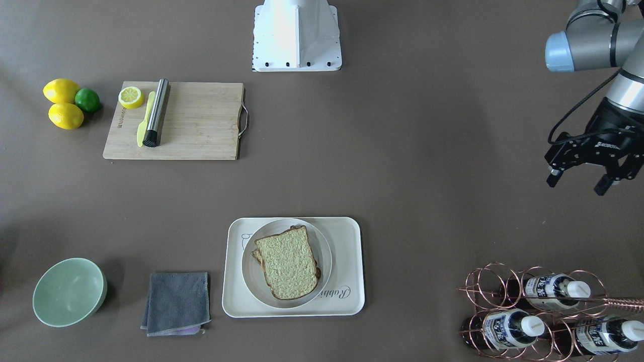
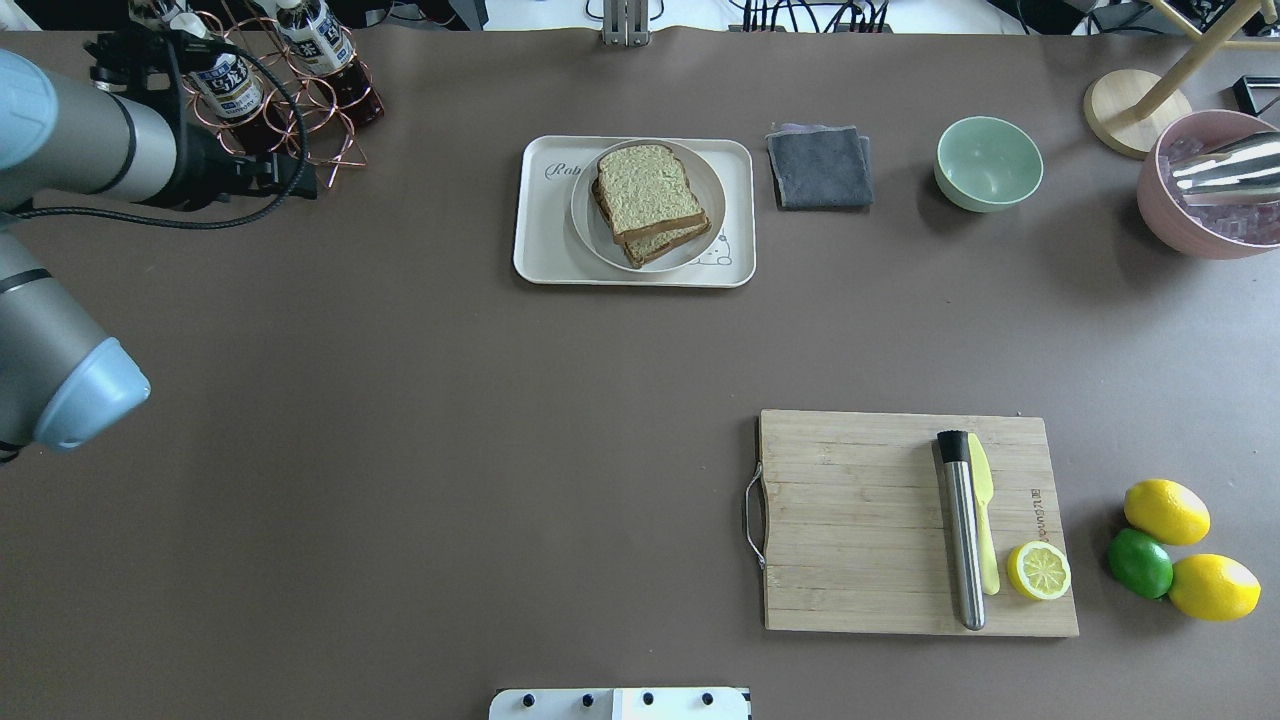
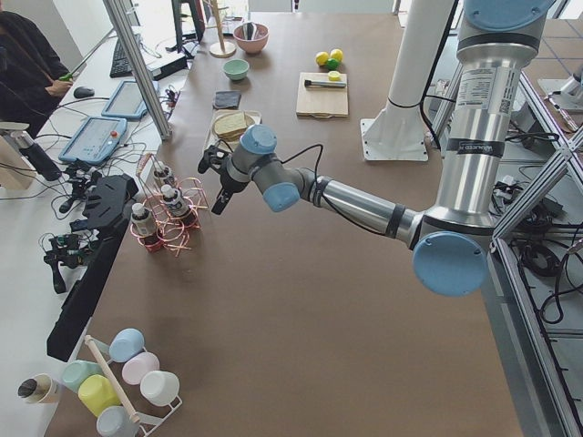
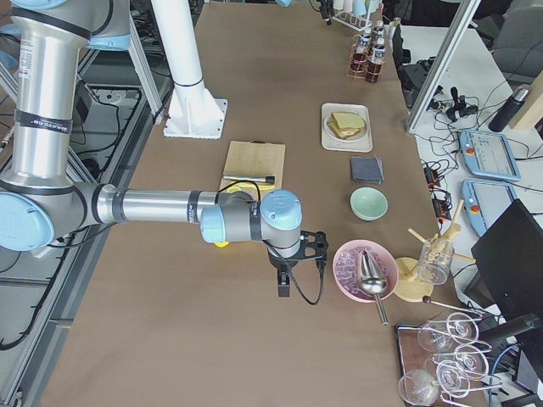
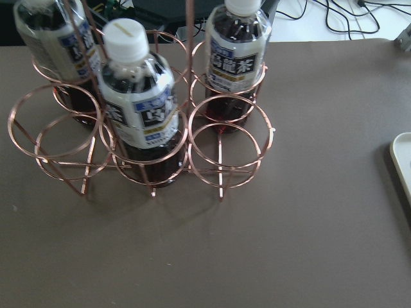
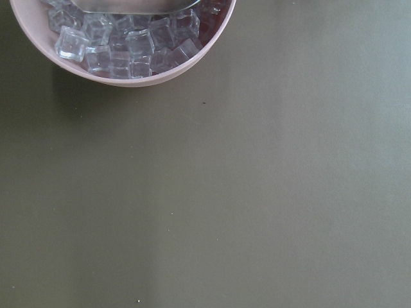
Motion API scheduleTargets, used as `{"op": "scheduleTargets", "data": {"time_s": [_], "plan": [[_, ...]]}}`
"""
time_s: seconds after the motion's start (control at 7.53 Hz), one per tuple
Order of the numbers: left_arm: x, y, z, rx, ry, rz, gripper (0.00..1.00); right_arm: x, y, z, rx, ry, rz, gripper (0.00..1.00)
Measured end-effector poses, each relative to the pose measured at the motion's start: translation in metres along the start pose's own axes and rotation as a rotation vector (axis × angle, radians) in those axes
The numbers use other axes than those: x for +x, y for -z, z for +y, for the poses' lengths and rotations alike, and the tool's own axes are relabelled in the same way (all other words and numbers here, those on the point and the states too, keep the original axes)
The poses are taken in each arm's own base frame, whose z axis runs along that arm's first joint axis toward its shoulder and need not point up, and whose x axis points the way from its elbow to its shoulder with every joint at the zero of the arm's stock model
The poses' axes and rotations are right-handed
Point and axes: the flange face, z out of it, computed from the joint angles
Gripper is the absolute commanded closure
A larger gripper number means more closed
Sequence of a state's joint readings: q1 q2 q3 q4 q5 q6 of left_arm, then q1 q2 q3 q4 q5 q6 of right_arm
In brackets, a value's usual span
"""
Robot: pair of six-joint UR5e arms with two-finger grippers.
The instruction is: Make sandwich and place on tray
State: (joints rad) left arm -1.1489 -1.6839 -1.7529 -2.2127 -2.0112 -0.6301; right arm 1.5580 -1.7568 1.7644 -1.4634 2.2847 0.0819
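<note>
The sandwich (image 1: 289,261) is two stacked slices of brown-crusted tan bread; no egg shows between them. It lies on a round white plate (image 1: 326,251) that sits on the cream tray (image 1: 347,236) at the table's operator side, also in the overhead view (image 2: 650,195). My left gripper (image 1: 578,183) is open and empty, hanging above the table well to the tray's side, near the bottle rack. My right gripper (image 4: 284,286) shows only in the exterior right view, above bare table near the pink bowl; it is open.
A copper rack with tea bottles (image 1: 533,311) stands below my left gripper. A grey cloth (image 2: 820,165) and a green bowl (image 2: 988,162) lie beside the tray. A cutting board (image 2: 860,520) holds a steel muddler, a yellow knife and a lemon half. A pink ice bowl (image 6: 122,51) stands nearby.
</note>
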Motion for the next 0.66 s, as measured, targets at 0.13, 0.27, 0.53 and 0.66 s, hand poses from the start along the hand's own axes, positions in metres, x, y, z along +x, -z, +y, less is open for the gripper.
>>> {"op": "scheduleTargets", "data": {"time_s": [0.13,0.27,0.53,0.66], "plan": [[-0.029,-0.002,0.005,0.005,-0.036,-0.021,0.02,0.004,0.001,0.003,0.002,0.0,0.0,0.0],[-0.045,-0.003,0.01,0.0,-0.047,-0.034,0.02,0.007,0.001,0.005,0.001,-0.001,0.001,0.0],[-0.079,-0.001,0.028,-0.088,0.011,-0.034,0.02,0.011,-0.001,0.008,-0.004,-0.005,0.0,0.0],[-0.098,0.003,0.034,-0.149,0.058,-0.032,0.02,0.013,-0.003,0.01,-0.009,-0.011,-0.002,0.0]]}}
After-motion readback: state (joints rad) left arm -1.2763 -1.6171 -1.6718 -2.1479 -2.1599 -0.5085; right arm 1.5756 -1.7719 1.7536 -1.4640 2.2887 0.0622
